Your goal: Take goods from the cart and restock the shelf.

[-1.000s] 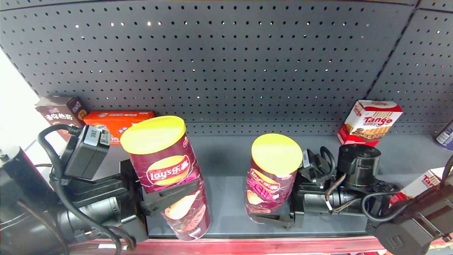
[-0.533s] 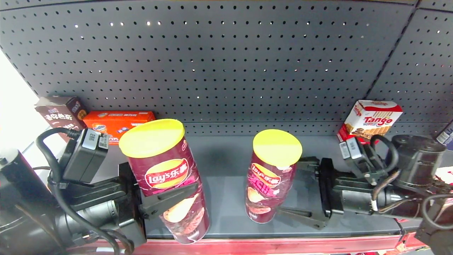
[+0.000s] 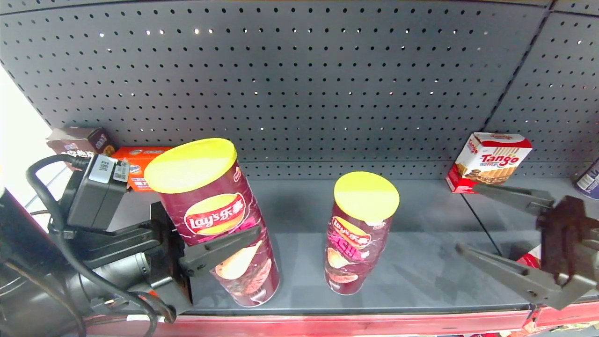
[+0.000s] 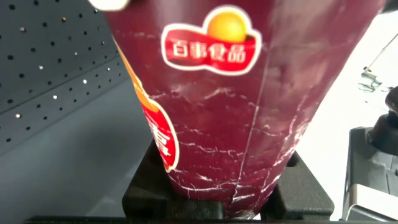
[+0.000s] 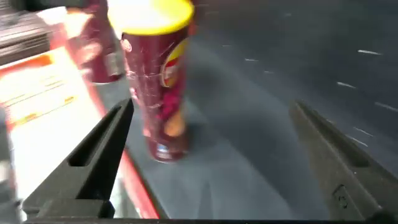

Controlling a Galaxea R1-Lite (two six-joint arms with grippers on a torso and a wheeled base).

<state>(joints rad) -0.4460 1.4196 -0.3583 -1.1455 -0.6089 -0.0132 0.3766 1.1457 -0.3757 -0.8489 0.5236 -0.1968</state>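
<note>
My left gripper is shut on a maroon chip can with a yellow lid. The can leans a little, its base near the shelf's front edge. In the left wrist view the can sits deep between the jaws. A second, matching chip can stands upright and free on the grey shelf, right of the first. My right gripper is open, apart from that can and well to its right. In the right wrist view this can stands beyond the open right gripper.
A wafer box stands at the back right, with a blue can at the right edge. An orange box and a brown box sit back left. The pegboard wall closes the back. A red rail fronts the shelf.
The right gripper drew back from the second can to the right, fingers spread. The left gripper shifted its can slightly up.
</note>
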